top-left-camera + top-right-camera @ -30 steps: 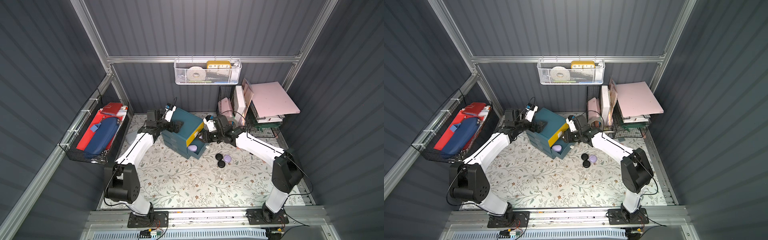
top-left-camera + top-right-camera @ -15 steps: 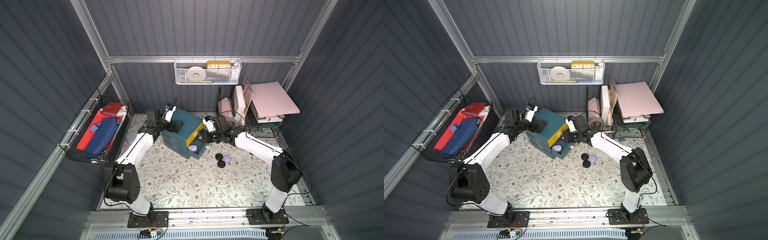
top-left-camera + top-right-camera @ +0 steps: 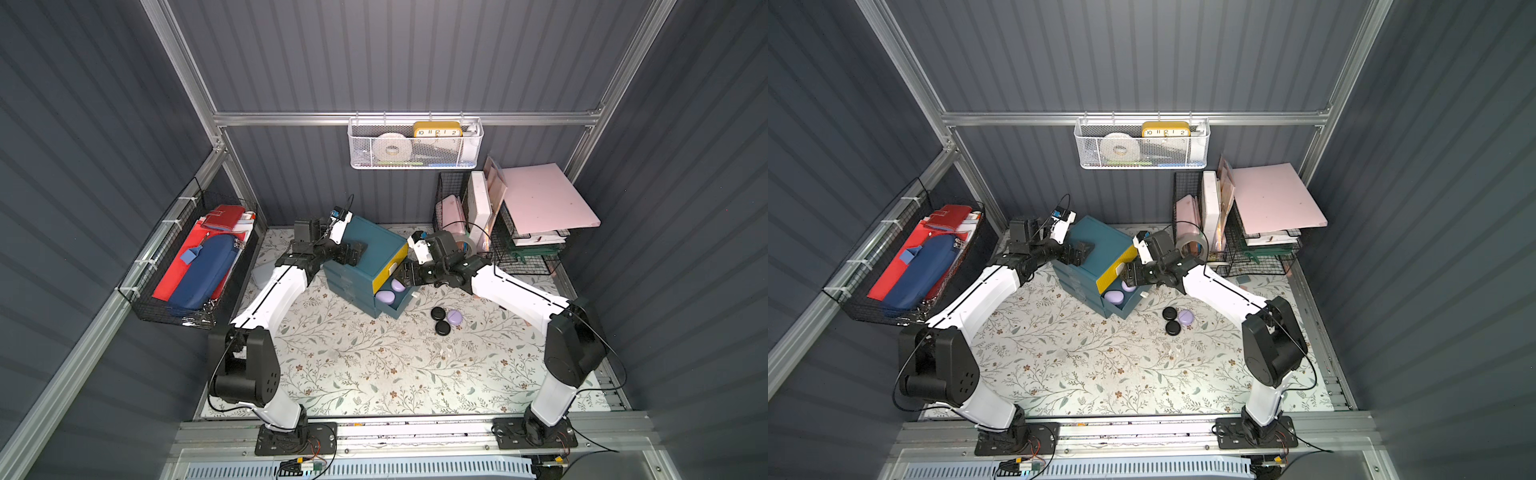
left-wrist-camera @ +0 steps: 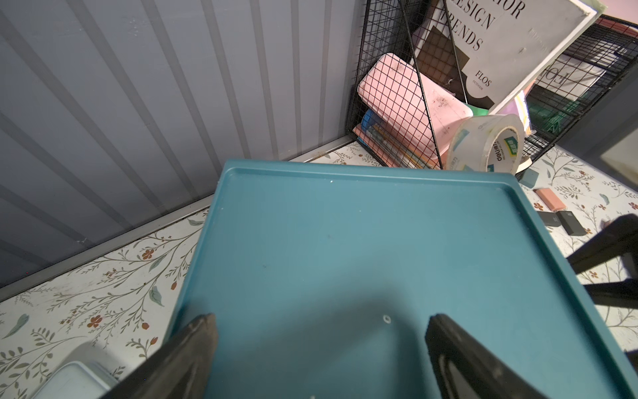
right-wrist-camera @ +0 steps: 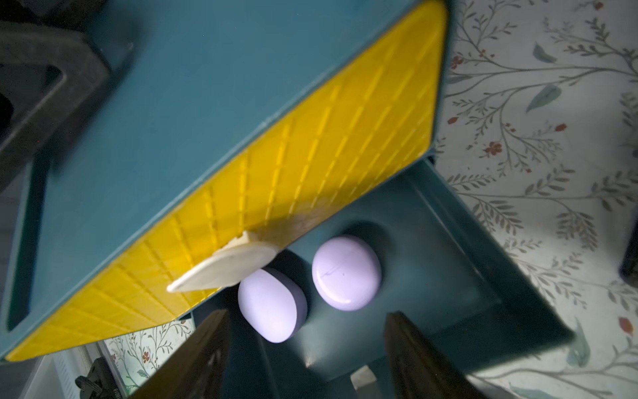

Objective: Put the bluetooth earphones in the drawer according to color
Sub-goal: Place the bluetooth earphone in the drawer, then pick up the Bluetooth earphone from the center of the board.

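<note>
The left end effector [image 4: 321, 324], fingers spread, rests on a small teal plastic cube cabinet [image 3: 374, 243]. Below its yellow front [image 5: 310, 155], a pulled-out teal drawer [image 3: 400, 308] holds two lavender pebble-shaped earphone cases [image 5: 347, 273]. The right end effector [image 5: 307, 314] hovers above them, spread and empty. A third lavender case [image 3: 455, 317] lies on the floral counter [image 3: 353, 365] beside two black cases [image 3: 443, 328], toward the right arm's base, nearer that arm.

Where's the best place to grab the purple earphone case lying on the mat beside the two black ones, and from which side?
Probably straight down from above: the purple case lies flat and low, so only its rounded rim offers a hold. Pinch the far and near edges; the black cases crowd its cabinet side.
</note>
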